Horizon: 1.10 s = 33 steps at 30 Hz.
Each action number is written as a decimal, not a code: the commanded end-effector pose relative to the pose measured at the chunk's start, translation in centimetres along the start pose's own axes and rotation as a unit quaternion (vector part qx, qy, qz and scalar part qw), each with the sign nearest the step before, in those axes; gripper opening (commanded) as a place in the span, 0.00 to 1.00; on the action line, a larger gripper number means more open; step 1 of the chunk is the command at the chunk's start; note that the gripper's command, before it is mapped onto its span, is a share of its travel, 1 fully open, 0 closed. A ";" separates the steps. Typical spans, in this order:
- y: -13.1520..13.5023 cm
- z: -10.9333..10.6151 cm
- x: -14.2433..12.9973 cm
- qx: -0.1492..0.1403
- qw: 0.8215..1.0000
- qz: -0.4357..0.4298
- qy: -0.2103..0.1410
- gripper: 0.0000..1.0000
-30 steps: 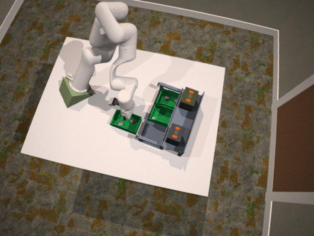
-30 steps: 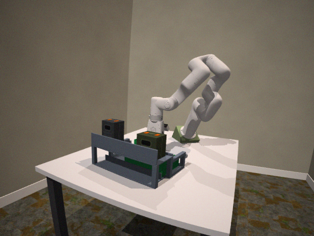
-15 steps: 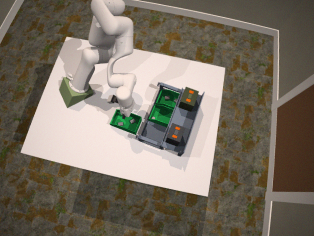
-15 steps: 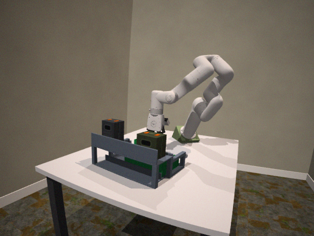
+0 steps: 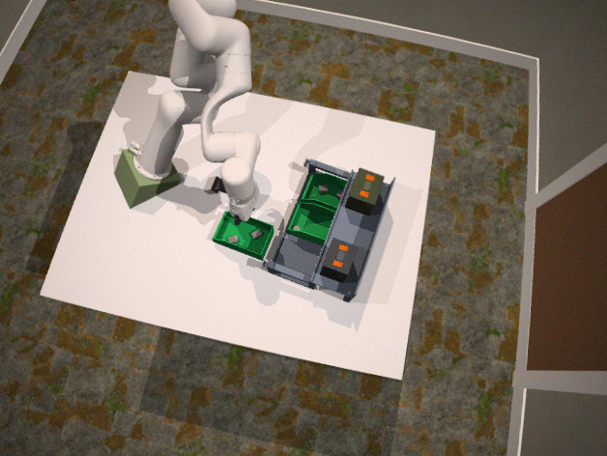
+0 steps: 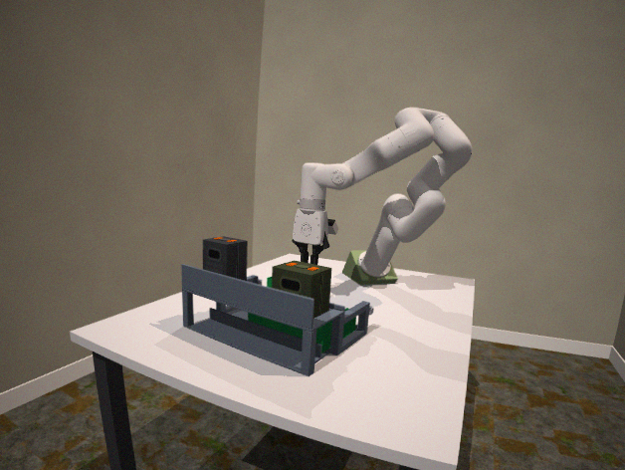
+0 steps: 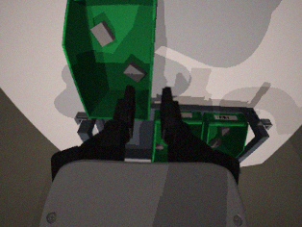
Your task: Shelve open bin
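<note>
The tool (image 5: 237, 221) (image 6: 309, 262) (image 7: 148, 97) is partly spread, pinching nothing. Its fingers stand either side of the line of a long bin wall, seemingly to grip there and spare the parts (image 5: 257, 234) (image 7: 102, 34). The bin (image 5: 239, 248) (image 6: 269, 283) (image 7: 108, 53) rests on the surface (image 5: 147, 254) (image 6: 404, 393) (image 7: 29, 58) beside the shelf (image 5: 292, 275) (image 6: 247, 293) (image 7: 207, 107).

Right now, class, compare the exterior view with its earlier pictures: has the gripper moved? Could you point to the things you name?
Yes. It has moved upward: the gripper (image 5: 237, 220) (image 6: 310, 259) (image 7: 148, 97) stands higher above the olive box (image 5: 357, 196) (image 6: 302, 299) in the exterior view.
</note>
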<state>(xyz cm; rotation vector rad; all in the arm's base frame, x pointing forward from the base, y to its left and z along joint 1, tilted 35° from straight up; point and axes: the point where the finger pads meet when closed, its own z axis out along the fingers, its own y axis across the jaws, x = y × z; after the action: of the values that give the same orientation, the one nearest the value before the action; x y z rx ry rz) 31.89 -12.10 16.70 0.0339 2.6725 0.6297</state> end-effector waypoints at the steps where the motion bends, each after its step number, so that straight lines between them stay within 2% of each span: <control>1: 0.2 -0.7 0.0 -0.002 1.000 0.000 0.001 0.28; 6: 0.2 -0.7 0.0 -0.002 1.000 0.000 0.001 0.28; 7: 0.2 -0.6 0.1 -0.002 1.000 0.000 0.001 0.33; 23: 0.2 -0.6 0.1 -0.002 1.000 0.000 0.001 0.33; 28: -1.9 -0.8 -3.4 -0.002 0.992 0.129 0.002 0.33; 33: -1.9 -0.8 -3.4 -0.002 0.992 0.129 0.002 0.33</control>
<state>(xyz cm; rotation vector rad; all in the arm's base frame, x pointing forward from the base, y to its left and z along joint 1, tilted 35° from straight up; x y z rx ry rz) 34.21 -14.04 17.65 0.3239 2.6807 0.7014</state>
